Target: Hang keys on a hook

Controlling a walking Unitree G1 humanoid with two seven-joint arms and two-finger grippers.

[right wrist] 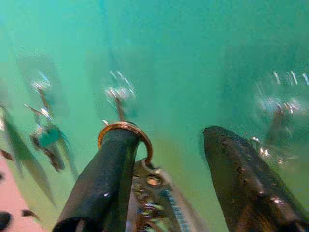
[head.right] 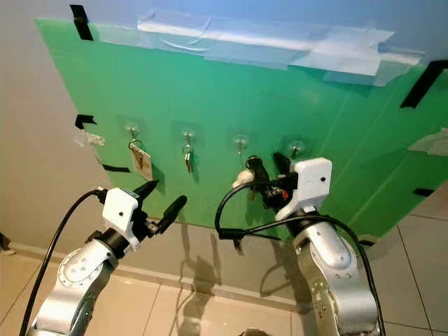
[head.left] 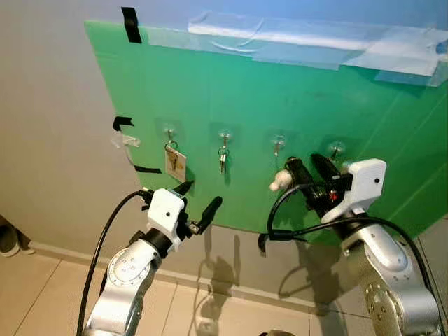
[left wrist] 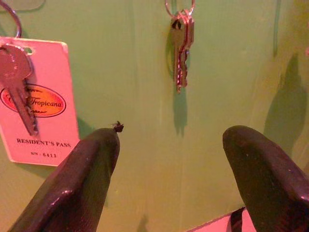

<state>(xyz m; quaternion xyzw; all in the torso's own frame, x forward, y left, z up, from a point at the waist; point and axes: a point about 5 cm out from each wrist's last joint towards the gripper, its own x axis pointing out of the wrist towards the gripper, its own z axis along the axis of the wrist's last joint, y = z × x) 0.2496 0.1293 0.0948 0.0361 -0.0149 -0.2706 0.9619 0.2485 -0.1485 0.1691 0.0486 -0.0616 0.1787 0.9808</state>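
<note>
Looking down from the head, we see a green board point(head.left: 294, 105) taped to the wall with a row of four clear hooks; the first hook point(head.left: 169, 132) carries a key with a pale tag point(head.left: 175, 163), the second hook point(head.left: 225, 136) a small bunch of keys point(head.left: 222, 159), and the third hook point(head.left: 278, 143) and fourth hook point(head.left: 337, 149) sit just above our right gripper point(head.left: 305, 176). That gripper is raised against the board below those two hooks, its fingers spread, with a pale lump at the tip of one finger that we cannot identify from here. Our left gripper point(head.left: 198, 199) hovers lower, under the first two hooks, fingers apart and holding nothing. From the left wrist we can read what the head views cannot: the tag point(left wrist: 39, 101) is a pink resident's pass with an orange oval, a silver key lying across it, and the hung keys point(left wrist: 181, 48) dangle from their ring, both just beyond the spread black fingers point(left wrist: 82, 179). From the right wrist, blurred, we find the task's keys: a brass key ring point(right wrist: 126, 135) is looped over one finger point(right wrist: 108, 179), silver keys point(right wrist: 157, 198) hanging beside it, close under a hook point(right wrist: 118, 96); the other finger stands well apart.
</note>
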